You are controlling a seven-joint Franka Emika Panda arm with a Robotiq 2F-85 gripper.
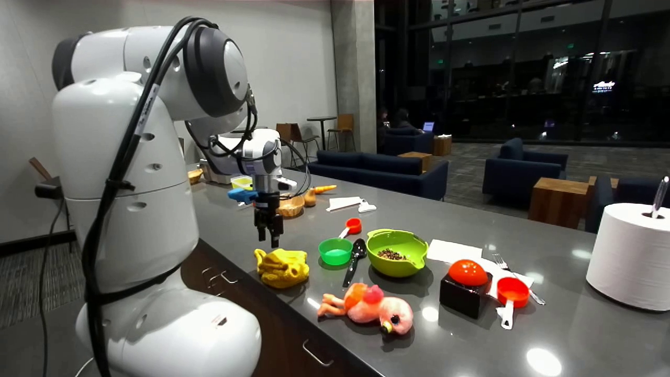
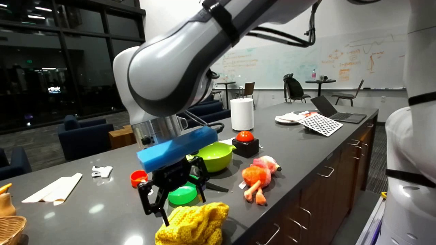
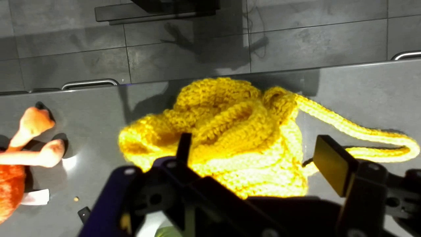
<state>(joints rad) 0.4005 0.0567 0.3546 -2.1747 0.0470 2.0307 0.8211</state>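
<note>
We see the gripper (image 2: 184,211) hanging just over a crumpled yellow knitted piece (image 3: 230,138) near the edge of the grey counter (image 1: 445,345), its jaws standing wide apart with nothing held between them (whether they brush the knit, we cannot tell). In the wrist view, a narrow yellow strap (image 3: 348,128) loops out from the piece. Nearby, in an exterior view, we find a green cup (image 1: 335,253), a red measuring cup (image 1: 354,225), a black spoon (image 1: 354,262) and a lime bowl (image 1: 395,268) holding dark bits (image 1: 391,254). A pink and orange plush bird (image 1: 369,309) lies by the counter's edge, near a black box (image 1: 460,296) topped with a red dome (image 1: 467,272).
</note>
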